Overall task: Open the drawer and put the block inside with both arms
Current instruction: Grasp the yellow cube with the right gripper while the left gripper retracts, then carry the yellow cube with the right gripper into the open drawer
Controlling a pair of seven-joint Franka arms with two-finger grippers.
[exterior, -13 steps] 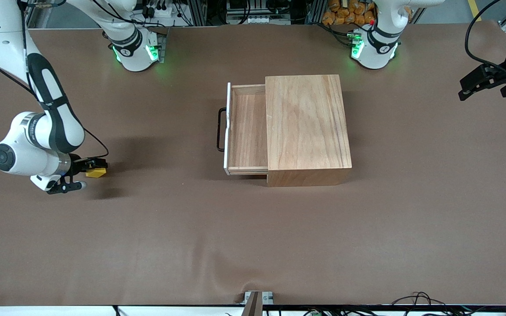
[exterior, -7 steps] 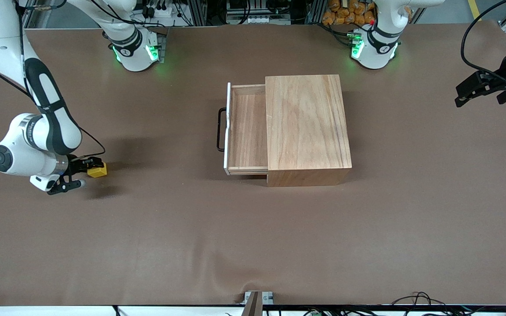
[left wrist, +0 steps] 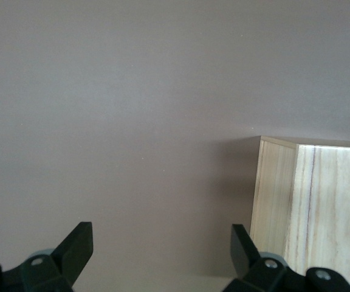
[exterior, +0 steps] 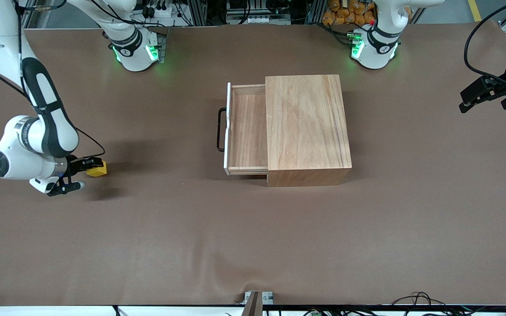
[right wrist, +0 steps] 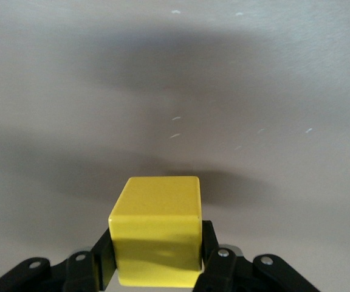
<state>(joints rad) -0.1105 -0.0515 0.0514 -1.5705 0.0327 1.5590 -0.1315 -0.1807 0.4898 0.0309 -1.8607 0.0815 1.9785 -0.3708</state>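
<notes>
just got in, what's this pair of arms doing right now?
The right gripper is shut on the yellow block, holding it toward the right arm's end of the table. The drawer is already pulled out of the wooden box, and nothing shows in it yet. The left gripper waits open over the left arm's end of the table, holding nothing.

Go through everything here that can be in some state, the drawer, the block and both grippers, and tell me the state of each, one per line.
drawer: pulled partly out of the wooden box, nothing in the part that shows.
block: clamped between the right gripper's fingers, not in the drawer.
right gripper: shut on the block, at the right arm's end of the table.
left gripper: open, holding nothing, waiting over the left arm's end of the table.
</notes>
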